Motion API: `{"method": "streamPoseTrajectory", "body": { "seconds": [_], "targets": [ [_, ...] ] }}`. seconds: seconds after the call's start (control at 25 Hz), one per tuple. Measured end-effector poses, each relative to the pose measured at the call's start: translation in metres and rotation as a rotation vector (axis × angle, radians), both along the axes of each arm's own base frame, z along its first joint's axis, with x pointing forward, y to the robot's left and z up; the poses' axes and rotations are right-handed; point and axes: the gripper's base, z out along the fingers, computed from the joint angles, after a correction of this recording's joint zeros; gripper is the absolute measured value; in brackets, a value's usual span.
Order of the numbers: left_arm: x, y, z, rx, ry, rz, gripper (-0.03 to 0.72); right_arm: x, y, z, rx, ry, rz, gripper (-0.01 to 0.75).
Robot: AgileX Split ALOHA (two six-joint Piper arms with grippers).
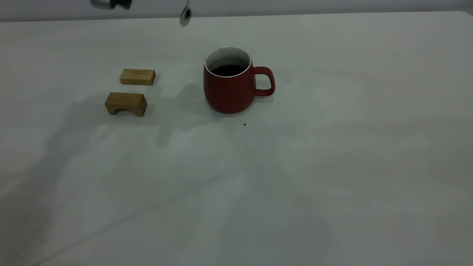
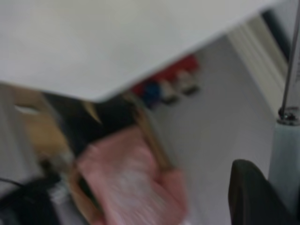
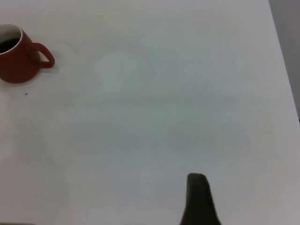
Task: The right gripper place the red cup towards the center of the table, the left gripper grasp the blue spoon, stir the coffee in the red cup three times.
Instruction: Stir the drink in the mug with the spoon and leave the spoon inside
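Note:
The red cup (image 1: 231,87) stands upright near the middle of the table (image 1: 332,166), handle to the right, with dark coffee (image 1: 229,70) inside. The cup (image 3: 16,58) also shows far off in the right wrist view. The blue spoon (image 1: 185,16) hangs in the air behind and above the cup, bowl down. In the left wrist view its pale handle (image 2: 285,154) lies against a black finger (image 2: 251,197) of my left gripper (image 2: 274,187), which is shut on it. Only a bit of that gripper (image 1: 111,3) shows at the exterior view's top edge. My right gripper (image 3: 198,192) hovers far from the cup with one finger showing and nothing beside it.
Two small wooden blocks lie left of the cup, a flat one (image 1: 137,77) and an arch-shaped one (image 1: 126,103). A dark speck (image 1: 244,124) sits in front of the cup. The table's edge (image 3: 281,70) runs along one side of the right wrist view.

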Motion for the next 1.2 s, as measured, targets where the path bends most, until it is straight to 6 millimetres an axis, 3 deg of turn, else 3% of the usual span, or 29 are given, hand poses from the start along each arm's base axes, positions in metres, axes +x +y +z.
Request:
{"method": "streamPoseTrajectory", "body": {
  "seconds": [0.44, 0.68, 1.04, 1.2],
  "targets": [
    [0.005, -0.005, 0.012, -0.151, 0.053, 0.087, 0.145, 0.000, 0.000, 0.000, 0.000, 0.000, 0.000, 0.578],
    [0.010, -0.013, 0.017, -0.229, 0.237, 0.238, 0.145, 0.000, 0.000, 0.000, 0.000, 0.000, 0.000, 0.578],
    [0.016, -0.024, 0.009, -0.206, 0.464, 0.451, 0.145, 0.000, 0.000, 0.000, 0.001, 0.000, 0.000, 0.578],
    [0.024, -0.024, -0.013, -0.219, 0.514, 0.528, 0.145, 0.000, 0.000, 0.000, 0.001, 0.000, 0.000, 0.578]
  ]
}}
